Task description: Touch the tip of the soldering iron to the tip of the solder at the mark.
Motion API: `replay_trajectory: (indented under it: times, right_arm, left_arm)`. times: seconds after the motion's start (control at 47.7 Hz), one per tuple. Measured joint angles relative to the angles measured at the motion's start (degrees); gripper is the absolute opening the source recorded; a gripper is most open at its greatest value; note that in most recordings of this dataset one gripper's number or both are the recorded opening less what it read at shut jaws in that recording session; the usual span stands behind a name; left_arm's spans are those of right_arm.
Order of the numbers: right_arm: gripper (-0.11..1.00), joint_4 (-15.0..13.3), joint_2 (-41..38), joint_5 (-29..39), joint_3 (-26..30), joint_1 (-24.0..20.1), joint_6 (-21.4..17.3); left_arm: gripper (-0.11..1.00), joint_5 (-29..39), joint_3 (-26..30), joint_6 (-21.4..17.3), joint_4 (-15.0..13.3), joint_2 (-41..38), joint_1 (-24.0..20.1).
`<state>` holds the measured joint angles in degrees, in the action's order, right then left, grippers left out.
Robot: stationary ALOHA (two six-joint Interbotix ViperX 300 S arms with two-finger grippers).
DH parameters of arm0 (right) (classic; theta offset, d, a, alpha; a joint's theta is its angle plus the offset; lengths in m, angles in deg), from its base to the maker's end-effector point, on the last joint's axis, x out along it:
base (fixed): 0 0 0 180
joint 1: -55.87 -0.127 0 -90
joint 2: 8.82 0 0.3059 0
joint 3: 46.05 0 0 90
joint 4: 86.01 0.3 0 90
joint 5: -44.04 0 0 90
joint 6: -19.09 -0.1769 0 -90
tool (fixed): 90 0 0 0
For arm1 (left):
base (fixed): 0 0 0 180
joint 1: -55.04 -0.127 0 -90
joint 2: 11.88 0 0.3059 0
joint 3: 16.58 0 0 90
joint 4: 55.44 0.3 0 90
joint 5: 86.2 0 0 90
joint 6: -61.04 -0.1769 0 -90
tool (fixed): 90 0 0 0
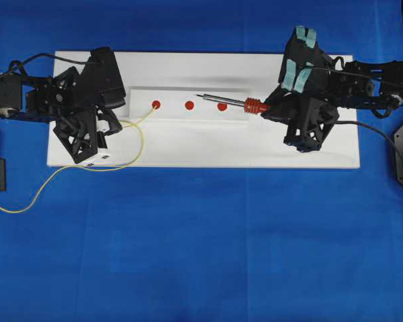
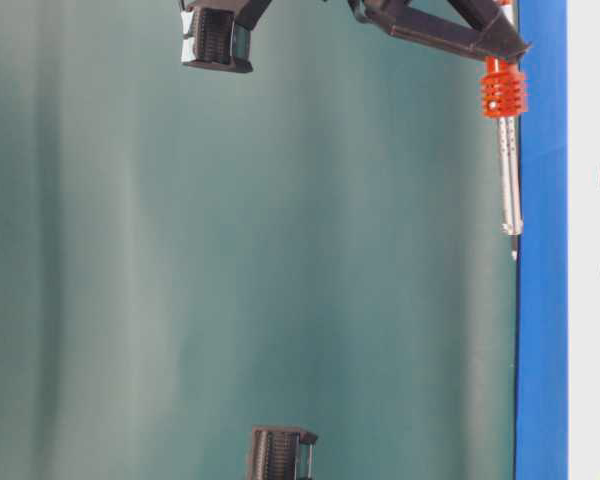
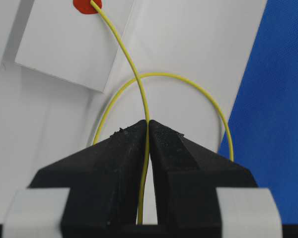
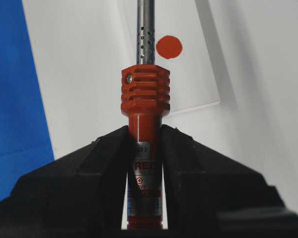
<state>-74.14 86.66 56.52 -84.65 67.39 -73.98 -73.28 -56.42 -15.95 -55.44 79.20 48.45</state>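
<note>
The solder point(image 1: 131, 155) is a long yellow wire looping over the white board. My left gripper point(image 3: 149, 122) is shut on it, and its free end lies on the leftmost red mark point(image 3: 87, 6), also seen from overhead as the mark point(image 1: 156, 104). The soldering iron point(image 1: 232, 102) lies level over the raised strip, with my right gripper point(image 4: 145, 133) shut on its red handle behind the ribbed collar point(image 4: 145, 90). Its pointed tip point(image 1: 199, 96) is just right of the middle mark point(image 1: 189, 104), well apart from the solder's end. In the table-level view the iron point(image 2: 507, 160) hangs above the board.
The white board point(image 1: 188, 147) lies on blue cloth point(image 1: 201, 248), with a raised white strip point(image 1: 171, 94) carrying three red marks. The solder's tail trails off the board to the left point(image 1: 13, 208). The iron's black cord point(image 1: 379, 131) runs right.
</note>
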Motion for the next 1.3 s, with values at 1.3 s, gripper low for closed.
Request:
replay_trajectory:
  times: [1.3]
  right_arm:
    - [0.06,-3.43,-20.3,11.07,19.95,0.0,0.35]
  left_arm:
    - [0.03,0.0,0.0,0.0,0.0,0.0,0.09]
